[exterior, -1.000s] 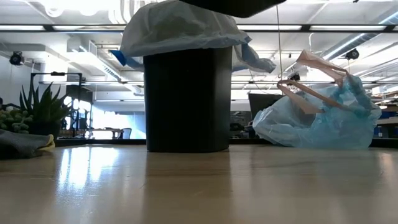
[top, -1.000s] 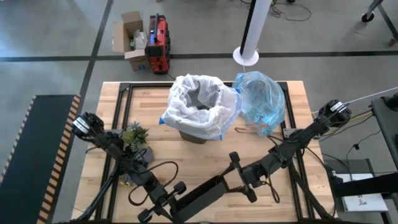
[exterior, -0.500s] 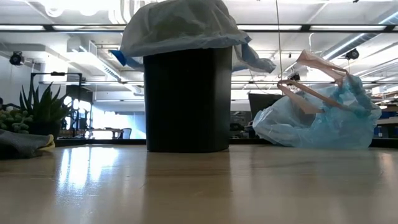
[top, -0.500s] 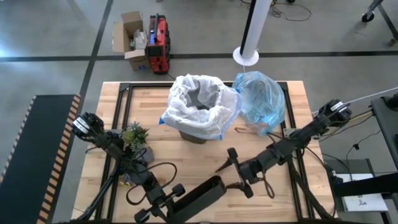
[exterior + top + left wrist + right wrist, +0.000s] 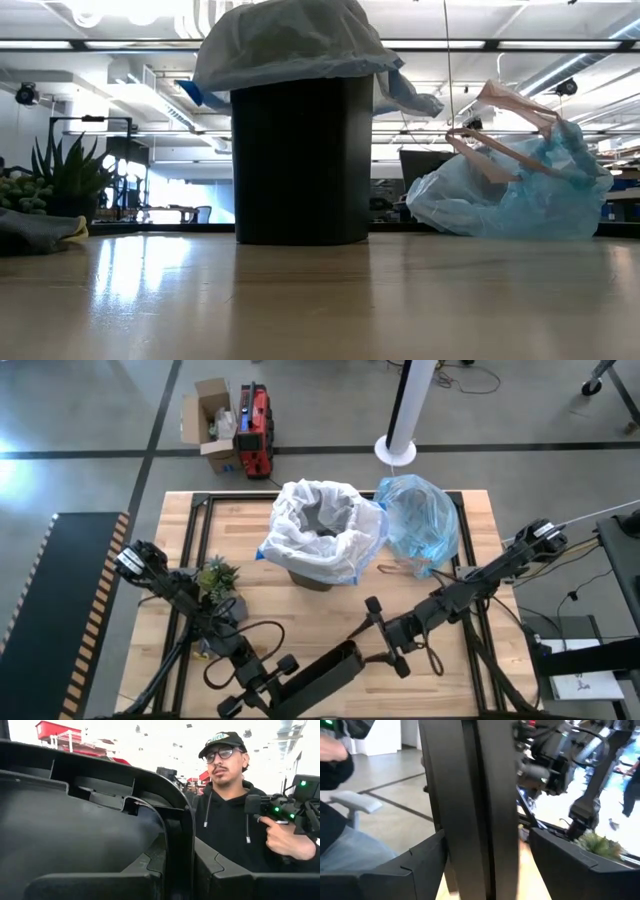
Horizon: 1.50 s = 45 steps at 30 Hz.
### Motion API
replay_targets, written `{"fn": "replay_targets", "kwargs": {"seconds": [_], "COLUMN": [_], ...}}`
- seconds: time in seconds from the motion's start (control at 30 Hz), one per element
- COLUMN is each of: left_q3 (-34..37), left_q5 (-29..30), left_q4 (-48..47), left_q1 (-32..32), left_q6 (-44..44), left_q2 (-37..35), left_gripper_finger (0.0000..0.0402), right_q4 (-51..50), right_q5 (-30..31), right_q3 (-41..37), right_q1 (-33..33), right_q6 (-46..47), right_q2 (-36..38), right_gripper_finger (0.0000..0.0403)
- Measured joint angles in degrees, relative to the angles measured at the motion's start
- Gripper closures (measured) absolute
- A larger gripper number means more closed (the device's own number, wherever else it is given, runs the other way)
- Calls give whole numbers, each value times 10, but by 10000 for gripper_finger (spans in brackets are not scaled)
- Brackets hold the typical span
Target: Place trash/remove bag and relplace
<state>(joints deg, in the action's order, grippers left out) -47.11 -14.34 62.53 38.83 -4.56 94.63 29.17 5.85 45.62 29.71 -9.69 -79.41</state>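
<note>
A black bin (image 5: 318, 565) stands mid-table with a white bag (image 5: 322, 528) draped over its rim. The light-blue bag (image 5: 418, 525), gathered at its top, lies on the table right of the bin and also shows in the low view (image 5: 510, 200). No loose trash is in view. Near the table's front edge my left gripper (image 5: 288, 682) is shut on a long black plastic lid piece (image 5: 328, 670). My right gripper (image 5: 372, 640) is open at that piece's other end, and the piece's panel (image 5: 470, 810) stands between its fingers (image 5: 560, 865). My left gripper pinches a thin upright wall (image 5: 179, 860) of the black lid piece between its two fingers, at the end nearer the table's front. The fingers come roughly level from the table's left. The piece is lifted clear of the table and reaches toward my right gripper.
A potted plant (image 5: 217, 580) stands at the table's left beside my left arm. Loose cables (image 5: 430, 655) lie under my right arm. A person in a dark hoodie (image 5: 230, 820) with a hand-held controller stands beyond the table. A white pole base (image 5: 395, 450) is on the floor behind.
The black lid piece has tipped in my left gripper's hold. Its end by my right gripper, which showed at the top of the low view, has left that view, and from above the piece now looks shorter. My right gripper has shifted slightly toward the table's far side.
</note>
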Motion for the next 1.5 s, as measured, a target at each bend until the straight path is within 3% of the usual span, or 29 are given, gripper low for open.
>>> {"fn": "replay_targets", "kwargs": {"seconds": [0.13,0.23,0.33,0.37,0.73,0.9,1.13,1.27,1.4,1.5], "left_q3": [0,0,0,0,0,0,0,0,0,0], "left_q5": [-2,-3,-5,-5,1,-11,-24,-26,-26,-27], "left_q4": [4,4,5,5,5,13,24,23,22,22], "left_q1": [-2,-2,-2,-2,-3,-9,-12,-12,-12,-12], "left_q6": [-1,-1,-1,-1,0,-1,-3,0,3,4], "left_q2": [0,0,0,0,0,0,6,6,6,6], "left_gripper_finger": [369,371,369,368,368,371,371,371,372,370], "right_q4": [-3,-9,-16,-21,-74,-54,-46,-49,-67,-73], "right_q5": [-7,-33,-56,-60,-52,14,23,21,20,16], "right_q3": [14,19,19,19,19,22,36,37,37,37], "right_q1": [-1,-1,-1,0,16,25,25,27,26,27], "right_q6": [-28,-33,-38,-40,-38,-26,-34,-45,-62,-64], "right_q2": [-16,-18,-16,-16,11,10,10,9,9,9], "right_gripper_finger": [150,203,282,284,282,281,143,108,125,179]}}
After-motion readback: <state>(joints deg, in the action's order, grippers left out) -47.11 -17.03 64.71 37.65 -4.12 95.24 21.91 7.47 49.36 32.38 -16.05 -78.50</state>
